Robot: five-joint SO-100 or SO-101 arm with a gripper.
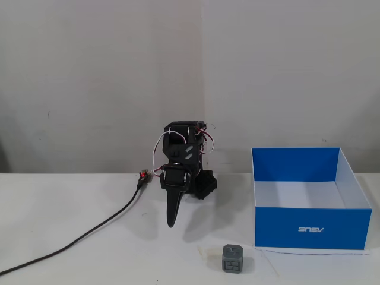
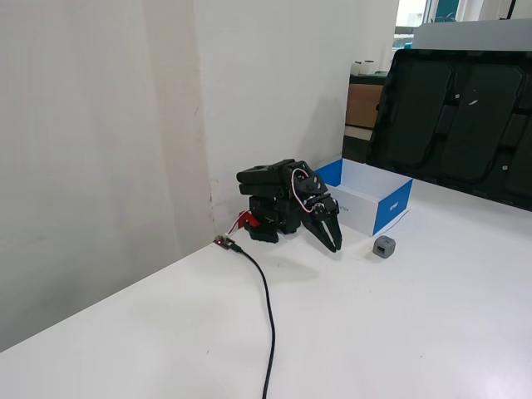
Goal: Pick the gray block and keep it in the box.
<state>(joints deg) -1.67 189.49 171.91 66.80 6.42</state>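
Observation:
The gray block [image 1: 233, 259] [image 2: 384, 246], a small dark cube, rests on the white table near the front edge, just left of the box's front corner. The blue box [image 1: 310, 228] [image 2: 392, 207], white inside, stands open at the right. My black arm is folded low by the wall. Its gripper [image 1: 172, 223] [image 2: 335, 247] points down at the table, shut and holding nothing. In both fixed views the gripper tip hangs a little above the table, well left of the block.
A black cable [image 1: 77, 242] [image 2: 269, 316] runs from a small board with a red light [image 1: 142, 176] across the table. A dark panel [image 2: 457, 116] leans behind the table. The white wall [image 1: 119, 83] stands close behind the arm.

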